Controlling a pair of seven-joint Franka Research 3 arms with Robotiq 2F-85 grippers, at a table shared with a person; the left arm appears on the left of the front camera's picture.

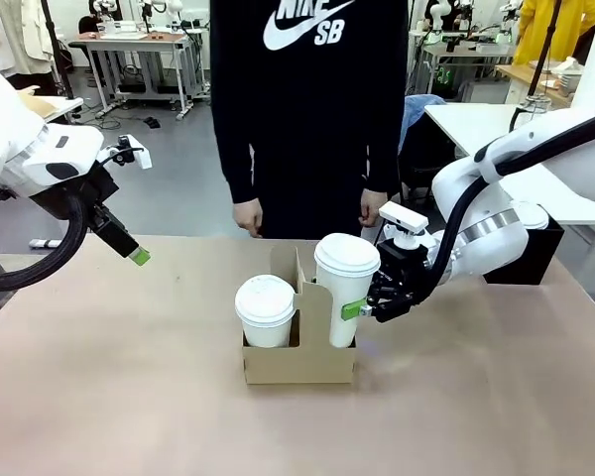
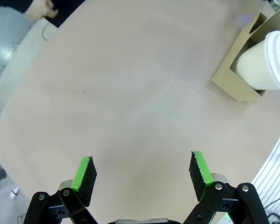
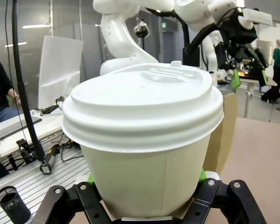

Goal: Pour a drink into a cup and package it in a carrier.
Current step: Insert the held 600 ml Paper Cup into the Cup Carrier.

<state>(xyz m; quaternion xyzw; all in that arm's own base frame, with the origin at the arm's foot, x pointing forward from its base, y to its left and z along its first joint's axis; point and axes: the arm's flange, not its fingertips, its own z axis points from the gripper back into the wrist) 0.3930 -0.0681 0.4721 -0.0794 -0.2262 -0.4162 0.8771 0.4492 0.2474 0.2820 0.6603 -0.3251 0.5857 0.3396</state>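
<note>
The brown cardboard carrier (image 1: 297, 365) stands mid-table with its handle panel upright. A white lidded cup (image 1: 345, 288) is being lowered upright into its right pocket, its base hidden by the carrier wall. My right gripper (image 1: 355, 307) is shut on this cup's side; in the right wrist view the cup (image 3: 144, 140) sits between the green pads of that gripper (image 3: 146, 176). The lid hides any drink. My left gripper (image 1: 137, 256) hangs open and empty above the table's far left, well clear of the carrier (image 2: 233, 81); its jaws (image 2: 142, 170) stand wide apart.
Another white lidded cup (image 1: 266, 309) fills the carrier's left pocket and also shows in the left wrist view (image 2: 263, 65). A person stands at the far edge, hands (image 1: 246, 215) down by the sides. A black box (image 1: 535, 253) sits behind my right arm.
</note>
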